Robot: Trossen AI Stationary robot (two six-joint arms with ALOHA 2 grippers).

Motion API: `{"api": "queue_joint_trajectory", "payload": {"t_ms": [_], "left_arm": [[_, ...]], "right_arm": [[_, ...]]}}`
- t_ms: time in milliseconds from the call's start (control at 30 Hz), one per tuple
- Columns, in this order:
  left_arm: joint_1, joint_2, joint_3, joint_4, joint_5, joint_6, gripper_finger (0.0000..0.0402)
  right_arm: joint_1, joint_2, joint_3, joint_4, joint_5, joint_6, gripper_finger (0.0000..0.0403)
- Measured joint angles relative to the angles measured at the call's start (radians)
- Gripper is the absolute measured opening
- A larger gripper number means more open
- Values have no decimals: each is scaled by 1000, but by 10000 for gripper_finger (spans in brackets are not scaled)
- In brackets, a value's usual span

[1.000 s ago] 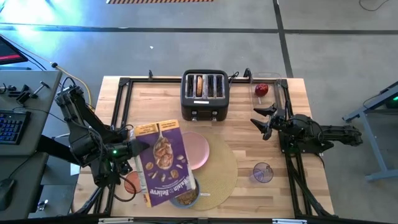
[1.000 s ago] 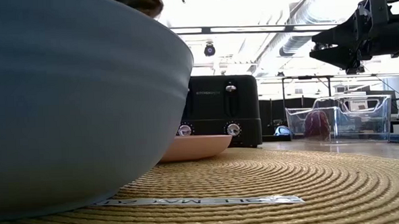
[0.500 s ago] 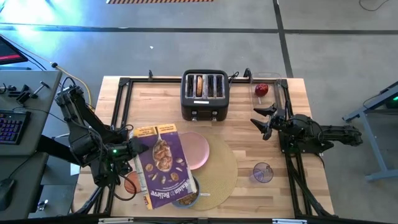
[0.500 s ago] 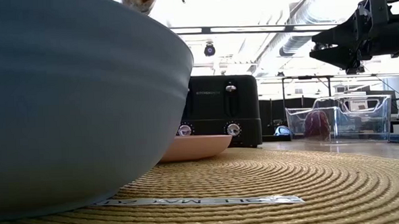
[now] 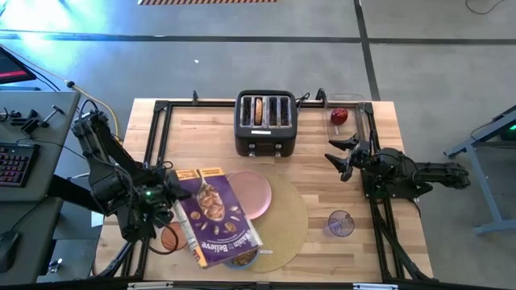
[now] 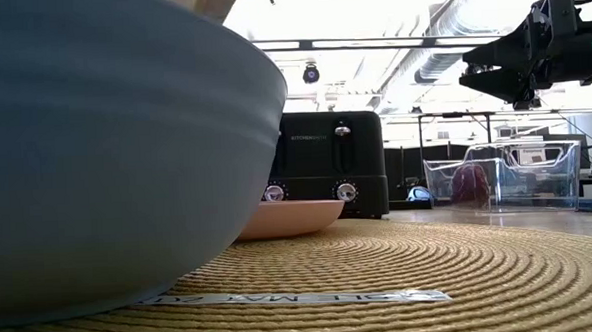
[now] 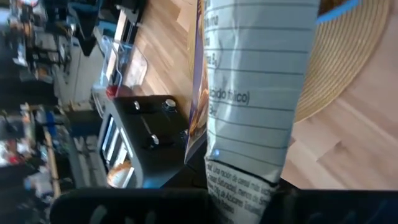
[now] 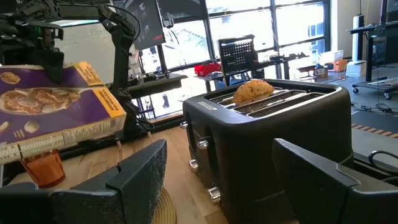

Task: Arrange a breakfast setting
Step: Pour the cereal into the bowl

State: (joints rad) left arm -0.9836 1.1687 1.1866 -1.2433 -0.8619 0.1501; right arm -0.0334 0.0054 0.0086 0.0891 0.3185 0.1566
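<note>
**Cereal box tipped over the bowl**

While the left tool (image 5: 171, 192) grips the purple cereal box (image 5: 216, 216) by its end, the box lies tilted over the blue bowl (image 5: 246, 258), which sits at the near edge of the round tan placemat (image 5: 286, 221). Some of the brown cereal the bowl holds shows past the box from above; from tabletop height only its blue wall (image 6: 105, 144) shows. The pink plate (image 5: 256, 192) rests on the far left part of the mat, with nothing visible on its bare part. The orange cup (image 5: 170, 237) stands on the tabletop (image 5: 201, 129) left of the mat, just beside the box. The clear purplish glass (image 5: 340, 222) stands right of the mat. At the far middle, the black toaster (image 5: 266, 121) has a bagel (image 8: 252, 91) standing in one slot. The red apple (image 5: 339, 116) lies in a clear bin (image 5: 355, 109) at the far right corner. The right tool (image 5: 342, 155) hangs near that bin, fingers spread wide, holding nothing.
</note>
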Motion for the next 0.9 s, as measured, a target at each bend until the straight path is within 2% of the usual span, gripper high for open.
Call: {"api": "queue_joint_trajectory", "payload": {"t_ms": [267, 467, 900], "left_arm": [[0, 0, 0, 17, -2, -141, 5], [2, 0, 0, 38, -47, -303, 5], [2, 0, 0, 45, -203, -769, 5]], "right_arm": [[0, 0, 0, 0, 0, 0, 284], [0, 0, 0, 0, 0, 0, 284], [0, 0, 0, 0, 0, 0, 284]]}}
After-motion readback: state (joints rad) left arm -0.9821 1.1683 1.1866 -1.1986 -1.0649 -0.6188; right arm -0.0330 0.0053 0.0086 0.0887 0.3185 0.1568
